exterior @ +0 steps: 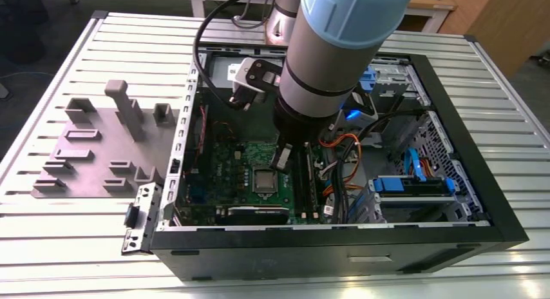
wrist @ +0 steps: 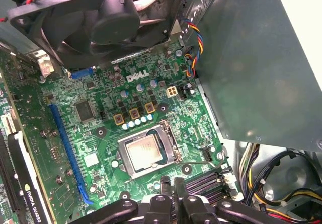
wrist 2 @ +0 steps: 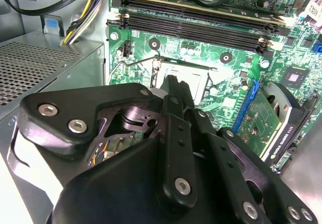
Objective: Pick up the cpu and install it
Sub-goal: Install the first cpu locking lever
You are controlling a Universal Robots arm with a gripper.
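On the exterior view's left, a grey-purple moulded plate with upright blocks (exterior: 103,151) lies on the slatted metal worktop (exterior: 51,247), well apart from the jaws. Beside it, the open black computer case (exterior: 344,247) holds the large green circuit board (exterior: 236,163), and the pale blue and grey robot arm (exterior: 331,60) reaches down into it.

The black gripper (exterior: 282,158) hangs low over the board, its jaws drawn narrow and, as far as the wrist views show, holding nothing. The cpu, a small flat square chip with a silver-grey metal top (wrist: 144,151), is lying in the metal-framed socket (wrist: 124,167) on the board, flat and square to the frame. It sits just beyond the fingertips (wrist: 178,191) in the first wrist view, close below and slightly ahead of them, not touching. In the second wrist view the gripper's tips (wrist 2: 173,85) cover most of the socket. Being square, the chip has no long axis to favour.

I judge the chip already seated, with the jaws free above it.
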